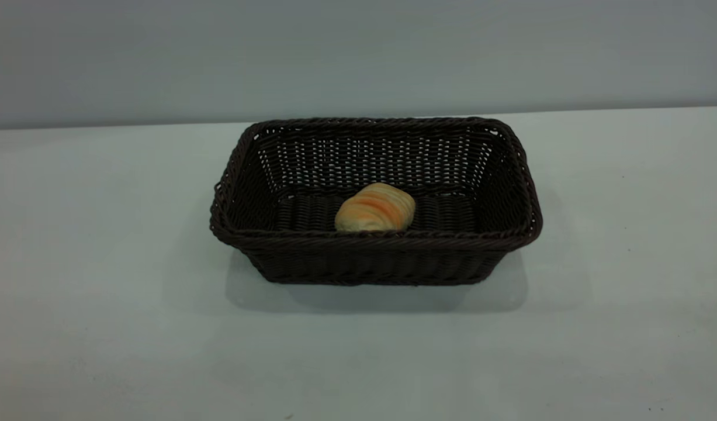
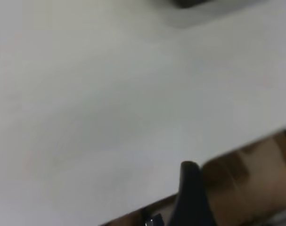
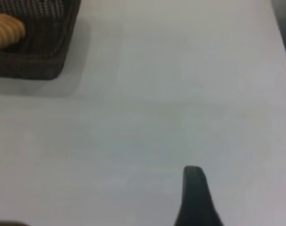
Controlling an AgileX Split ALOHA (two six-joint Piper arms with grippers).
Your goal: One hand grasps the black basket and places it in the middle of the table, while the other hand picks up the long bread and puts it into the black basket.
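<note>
The black basket (image 1: 374, 257) stands in the middle of the table (image 1: 101, 304), a large dark woven rectangle with flared sides. Inside it, against the near wall, lies the long bread (image 1: 374, 208), golden-orange with pale stripes. Neither gripper appears in the exterior view. In the right wrist view the basket (image 3: 39, 56) and the bread (image 3: 5, 31) sit far off, well apart from my right gripper (image 3: 194, 193), of which only a black tip shows over bare table. My left gripper (image 2: 191, 190) also shows as one black tip, over the table's edge, holding nothing visible.
A grey wall (image 1: 358, 52) rises behind the table's far edge. In the left wrist view the table edge runs diagonally, with brown floor (image 2: 246, 183) beyond it. Bare tabletop surrounds the basket on all sides.
</note>
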